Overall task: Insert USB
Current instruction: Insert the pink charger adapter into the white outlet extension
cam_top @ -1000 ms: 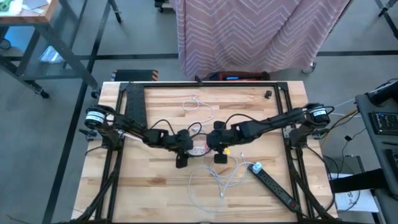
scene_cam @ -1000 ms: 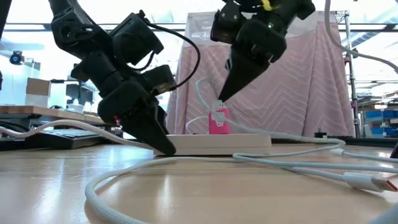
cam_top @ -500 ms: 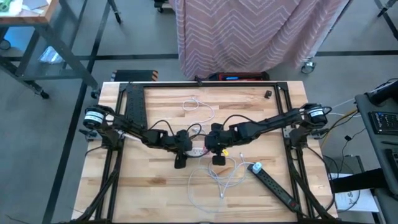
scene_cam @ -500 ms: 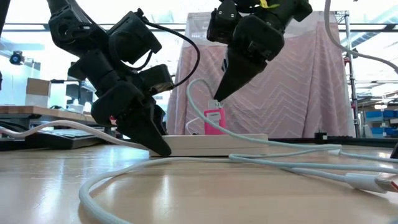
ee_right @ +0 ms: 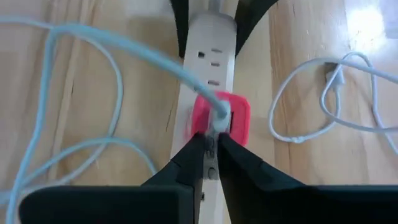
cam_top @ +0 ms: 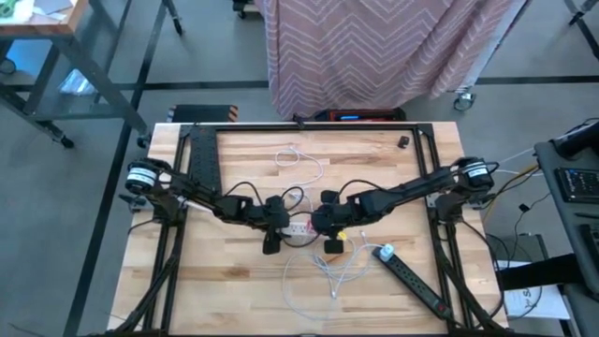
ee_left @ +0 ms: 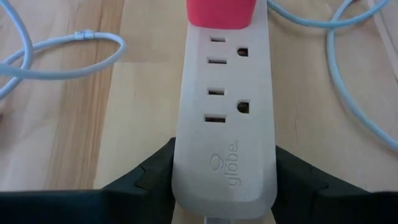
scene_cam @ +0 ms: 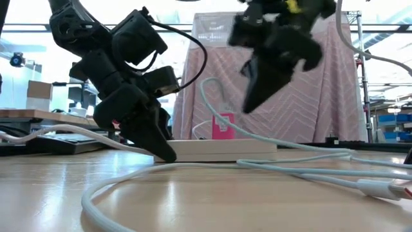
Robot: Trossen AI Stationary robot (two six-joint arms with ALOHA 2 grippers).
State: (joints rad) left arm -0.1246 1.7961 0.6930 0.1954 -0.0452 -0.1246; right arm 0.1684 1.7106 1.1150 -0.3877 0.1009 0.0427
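Observation:
A white power strip (cam_top: 298, 226) lies flat at the table's middle, with a pink charger (scene_cam: 223, 125) plugged into it. A white USB cable (ee_right: 124, 46) runs into the charger's top by its plug (ee_right: 216, 119). My left gripper (ee_left: 224, 155) is shut on the strip's end. My right gripper (ee_right: 210, 140) hovers just off the charger and touches nothing. In the low view it (scene_cam: 250, 106) stands up and to one side of the charger. Its fingers are only a narrow gap apart. My left gripper pinches the power strip's logo end (ee_left: 225, 180), one finger (ee_left: 155, 177) on each long side. It comes slanting down from the table's left, with the fingers along the strip's sides. The strip lies flat on the table.
A black power strip (cam_top: 412, 278) lies near the right near corner. Loose white cable loops (cam_top: 328, 271) lie on the near side of the strip, and another white cable (cam_top: 299, 157) lies farther back. A small black part (cam_top: 402, 142) sits near the far frame.
My right gripper was at the cable's plug on top of the pink charger. It has drawn off the plug, a little toward the table's near edge. The plug stays in the charger. My left gripper has kept its hold on the strip.

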